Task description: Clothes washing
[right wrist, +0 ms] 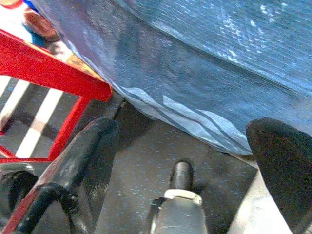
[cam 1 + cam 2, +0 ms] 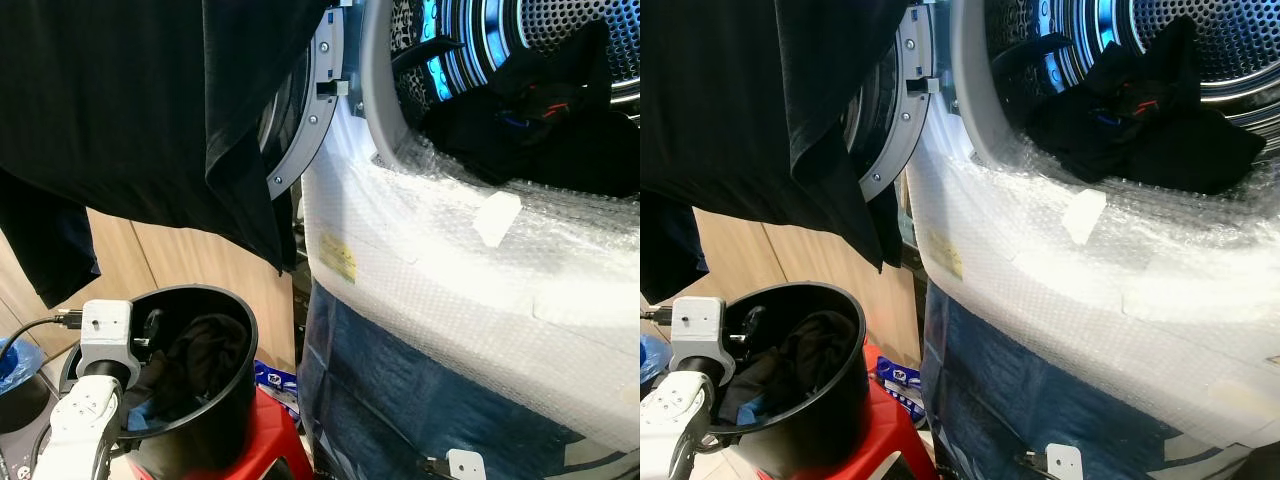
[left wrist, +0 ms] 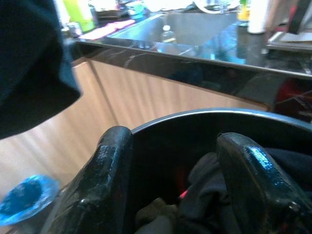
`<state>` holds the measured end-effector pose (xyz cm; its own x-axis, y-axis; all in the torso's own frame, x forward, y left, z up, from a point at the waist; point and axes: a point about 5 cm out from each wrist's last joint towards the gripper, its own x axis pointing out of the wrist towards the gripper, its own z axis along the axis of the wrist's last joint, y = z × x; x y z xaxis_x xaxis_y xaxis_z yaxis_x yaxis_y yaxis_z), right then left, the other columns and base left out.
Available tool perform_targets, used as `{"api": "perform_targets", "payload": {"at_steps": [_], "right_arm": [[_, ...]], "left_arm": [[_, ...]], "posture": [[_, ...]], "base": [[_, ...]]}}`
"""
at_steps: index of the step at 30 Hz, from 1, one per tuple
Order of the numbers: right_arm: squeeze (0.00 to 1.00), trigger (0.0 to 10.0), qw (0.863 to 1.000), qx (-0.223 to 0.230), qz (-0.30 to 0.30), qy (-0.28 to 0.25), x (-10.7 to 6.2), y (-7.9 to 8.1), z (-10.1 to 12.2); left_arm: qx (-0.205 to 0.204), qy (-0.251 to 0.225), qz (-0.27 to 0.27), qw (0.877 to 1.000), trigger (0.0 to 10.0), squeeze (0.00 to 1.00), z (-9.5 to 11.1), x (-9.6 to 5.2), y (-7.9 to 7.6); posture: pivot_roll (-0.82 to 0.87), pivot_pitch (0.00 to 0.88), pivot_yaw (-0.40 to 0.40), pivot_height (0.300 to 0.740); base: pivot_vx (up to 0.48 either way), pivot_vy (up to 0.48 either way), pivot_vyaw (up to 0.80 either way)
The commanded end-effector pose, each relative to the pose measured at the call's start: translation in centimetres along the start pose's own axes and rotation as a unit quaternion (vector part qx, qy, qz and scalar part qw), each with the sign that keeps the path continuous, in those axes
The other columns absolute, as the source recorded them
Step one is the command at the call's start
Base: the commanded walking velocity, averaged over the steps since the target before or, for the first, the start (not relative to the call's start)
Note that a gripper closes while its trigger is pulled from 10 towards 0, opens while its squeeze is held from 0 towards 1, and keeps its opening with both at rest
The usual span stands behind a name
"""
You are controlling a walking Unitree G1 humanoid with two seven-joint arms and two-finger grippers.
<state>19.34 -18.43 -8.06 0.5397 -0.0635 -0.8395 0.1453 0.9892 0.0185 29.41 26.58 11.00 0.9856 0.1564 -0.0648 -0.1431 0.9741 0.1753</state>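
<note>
Your dark laundry (image 2: 200, 365) sits in the black bucket (image 2: 225, 400) at lower left, on a red stool (image 2: 885, 430); more dark clothes (image 2: 1140, 120) lie in the washer drum (image 2: 1120, 40), upper right. Your left gripper (image 3: 175, 165) is spread wide, one finger (image 3: 105, 165) outside the rim and the other inside, gripping nothing. Your right gripper (image 1: 180, 151) hangs wide open and empty above the floor (image 1: 141, 180).

home kitchen/laundry corner | washing machine (image 2: 470, 250) (bubble-wrapped) | sink countertop (image 3: 195, 44) | wood cabinets (image 2: 190, 260)

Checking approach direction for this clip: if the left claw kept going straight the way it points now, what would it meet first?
Most likely the rim of the black bucket. The left claw points almost level across the top of the bucket with open fingers straddling its rim, though depth to the rim is unclear.
</note>
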Motion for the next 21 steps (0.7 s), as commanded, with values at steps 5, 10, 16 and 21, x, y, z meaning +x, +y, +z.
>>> {"api": "perform_targets", "payload": {"at_steps": [5, 10, 16, 21], "right_arm": [[0.00, 10.0, 1.000, 0.001, -0.005, 0.005, 0.0, 0.2, -0.2], [0.00, 10.0, 1.000, -0.012, -0.011, 0.010, -0.1, -0.6, -0.6], [0.00, 10.0, 0.999, -0.039, -0.023, 0.016, -0.3, -2.3, -1.3], [0.00, 10.0, 0.998, -0.049, -0.029, 0.022, -0.5, -3.2, -1.9]], "left_arm": [[0.018, 0.002, -0.088, 0.996, 10.0, 1.00, 0.2, 1.6, -1.1], [0.060, 0.014, -0.134, 0.989, 10.0, 1.00, -0.3, 2.9, -2.3], [0.093, 0.051, -0.200, 0.974, 10.0, 1.00, -1.6, 3.1, -3.6], [0.114, 0.082, -0.249, 0.958, 10.0, 1.00, -2.5, 3.0, -3.6]], "posture": [[0.10, 0.000, 0.018, 0.740], [0.06, 0.026, -0.018, 0.740], [0.03, 0.080, -0.055, 0.740], [0.02, 0.099, -0.068, 0.740]], "base": [[0.000, 0.000, 0.00], [0.000, 0.000, 0.00], [0.000, 0.000, 0.00], [0.000, 0.000, 0.00]]}}
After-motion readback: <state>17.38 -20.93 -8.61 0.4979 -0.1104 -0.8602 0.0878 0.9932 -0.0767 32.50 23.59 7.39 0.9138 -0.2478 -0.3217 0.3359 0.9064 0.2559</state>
